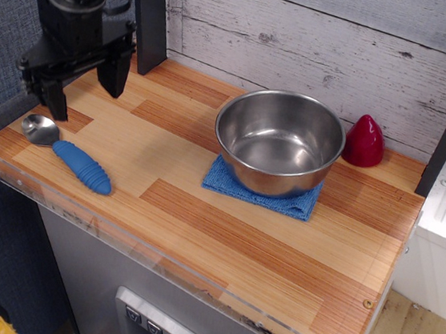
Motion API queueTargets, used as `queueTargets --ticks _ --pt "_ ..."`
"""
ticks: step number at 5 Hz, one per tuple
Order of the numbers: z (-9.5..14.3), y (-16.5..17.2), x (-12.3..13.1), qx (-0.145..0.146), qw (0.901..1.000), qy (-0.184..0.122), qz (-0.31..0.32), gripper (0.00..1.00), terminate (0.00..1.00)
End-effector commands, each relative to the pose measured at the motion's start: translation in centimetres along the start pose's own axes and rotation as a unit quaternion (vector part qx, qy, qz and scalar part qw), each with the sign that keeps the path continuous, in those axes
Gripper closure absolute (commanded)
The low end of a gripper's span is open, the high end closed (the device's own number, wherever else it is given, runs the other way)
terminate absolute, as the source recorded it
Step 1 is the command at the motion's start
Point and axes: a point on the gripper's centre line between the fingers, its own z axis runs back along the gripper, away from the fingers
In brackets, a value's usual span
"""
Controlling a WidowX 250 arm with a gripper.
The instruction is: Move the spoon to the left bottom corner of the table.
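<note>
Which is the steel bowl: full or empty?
Empty: the bowl shows only its bare shiny bottom.

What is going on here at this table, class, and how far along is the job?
A single robot arm is working at the table. Its gripper hangs open above the left end, holding nothing. The spoon lies flat near the table's front left corner, metal bowl to the left and blue handle pointing right. A steel pot sits on a blue cloth mid-table, with a red cone-shaped object behind it. The spoon seems placed already.
</note>
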Motion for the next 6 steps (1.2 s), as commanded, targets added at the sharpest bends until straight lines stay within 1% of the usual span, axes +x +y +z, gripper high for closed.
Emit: queueTargets --ticks 1,5,6 --pt "1.51 -0.34 0.15 -0.019 0.9997 -0.017 0.004 0.00 0.00" --pt "1.51 -0.34 0.15 -0.019 0.9997 -0.017 0.004 0.00 0.00" --pt "1.51 -0.34 0.15 -0.019 0.9997 -0.017 0.004 0.00 1.00"
